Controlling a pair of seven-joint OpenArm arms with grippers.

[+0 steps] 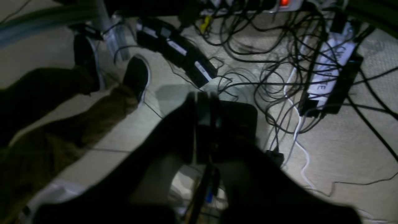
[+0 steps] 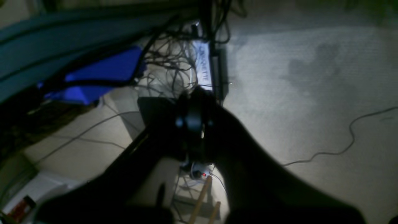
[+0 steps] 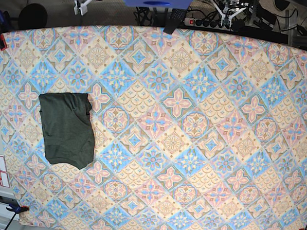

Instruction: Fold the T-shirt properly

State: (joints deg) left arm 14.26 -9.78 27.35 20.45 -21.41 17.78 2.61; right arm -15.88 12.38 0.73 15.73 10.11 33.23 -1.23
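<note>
Both wrist views: dark tool bodies fill the foreground. Left tool (image 1: 203, 105) has its jaws together with nothing in them, pointing at a floor with tangled cables (image 1: 264, 62) and a power strip (image 1: 326, 74); someone's legs and black shoes (image 1: 136, 76) sit at the left. Right tool (image 2: 194, 121) is likewise closed and empty over carpet (image 2: 295, 93). From the base view we see the T-shirt (image 3: 66, 128) folded into a compact rectangle, lying flat near the left edge of the patterned counter (image 3: 193, 148), well apart from both arms.
</note>
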